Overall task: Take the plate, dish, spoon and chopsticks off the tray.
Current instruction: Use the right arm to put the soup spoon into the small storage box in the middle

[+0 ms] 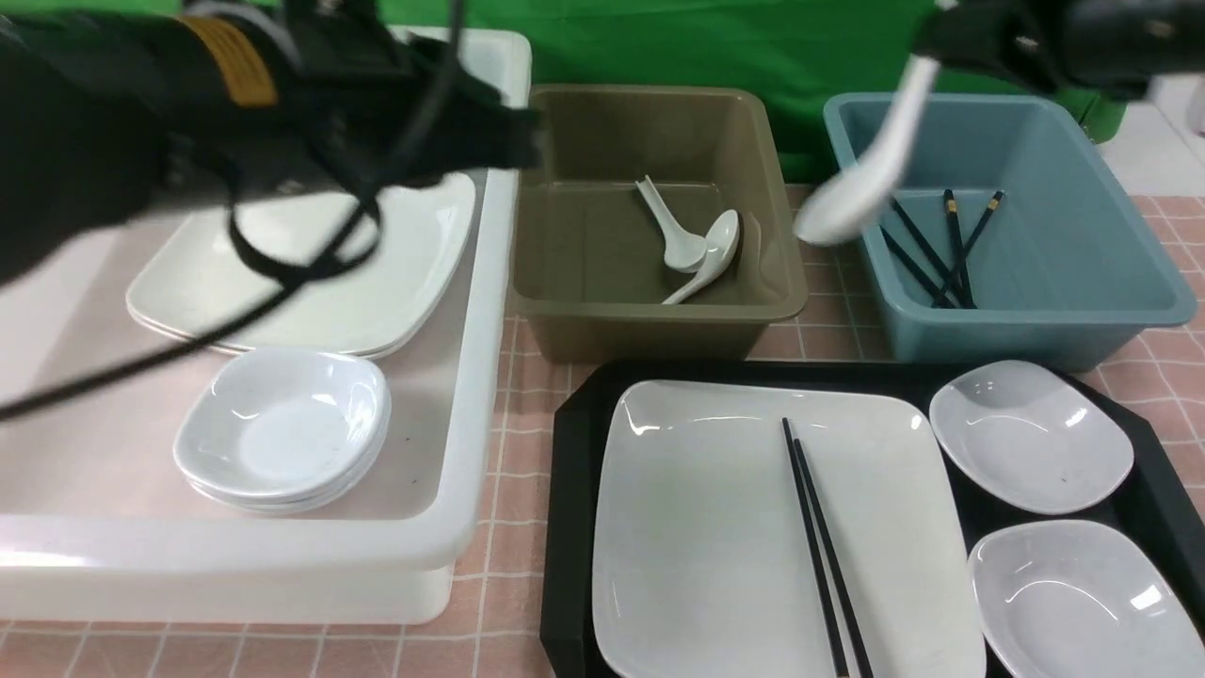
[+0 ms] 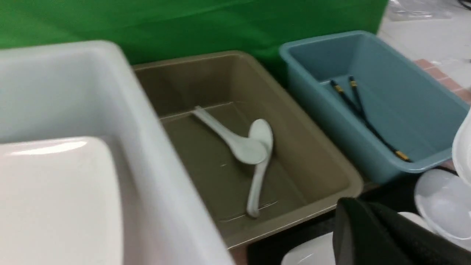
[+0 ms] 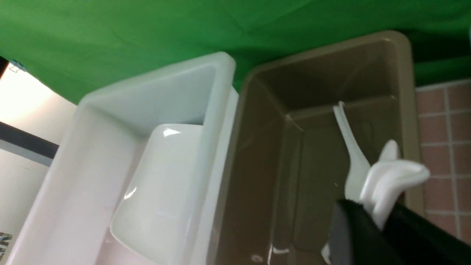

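The black tray (image 1: 572,424) lies at the front right. On it are the large white plate (image 1: 701,537), the black chopsticks (image 1: 817,551) lying across the plate, and two small white dishes (image 1: 1031,438) (image 1: 1083,598). My right gripper (image 1: 932,47) is high at the back right, shut on the handle of the white spoon (image 1: 861,174). The spoon hangs bowl-down between the olive tub and the blue tub. The right wrist view shows it (image 3: 390,180) in the gripper (image 3: 382,224) over the olive tub's edge. My left gripper (image 1: 513,132) is over the white tub; its fingers (image 2: 362,235) look shut and empty.
The olive tub (image 1: 659,311) holds two white spoons (image 1: 697,247). The blue tub (image 1: 1045,325) holds several black chopsticks (image 1: 941,250). A big white tub (image 1: 471,377) at the left holds stacked large plates (image 1: 377,273) and stacked small dishes (image 1: 282,428).
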`<state>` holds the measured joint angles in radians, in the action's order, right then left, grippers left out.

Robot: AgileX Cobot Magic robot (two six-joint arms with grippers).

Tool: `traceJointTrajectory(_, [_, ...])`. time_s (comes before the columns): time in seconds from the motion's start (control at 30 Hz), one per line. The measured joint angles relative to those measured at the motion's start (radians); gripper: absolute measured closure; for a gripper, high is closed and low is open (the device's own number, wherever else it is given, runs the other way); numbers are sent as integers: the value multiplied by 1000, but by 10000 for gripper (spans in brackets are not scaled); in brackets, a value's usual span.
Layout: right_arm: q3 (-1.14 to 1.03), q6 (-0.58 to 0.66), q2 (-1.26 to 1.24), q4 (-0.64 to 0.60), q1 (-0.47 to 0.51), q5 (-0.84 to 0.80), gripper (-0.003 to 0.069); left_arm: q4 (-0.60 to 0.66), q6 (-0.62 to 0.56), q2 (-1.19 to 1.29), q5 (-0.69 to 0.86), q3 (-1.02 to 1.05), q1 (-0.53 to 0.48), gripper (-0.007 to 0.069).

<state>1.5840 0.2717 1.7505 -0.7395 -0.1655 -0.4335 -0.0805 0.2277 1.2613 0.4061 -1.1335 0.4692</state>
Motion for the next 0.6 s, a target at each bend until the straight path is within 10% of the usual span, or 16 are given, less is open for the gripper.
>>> traceJointTrajectory(0.4, [387,-8,436,-4,-109,42,494,28,-25,0,194,-6,-40,628])
traceJointTrajectory(0.6, [413,-54,473,1,-104,-78,260,51,-50,0,238,-6,-40,628])
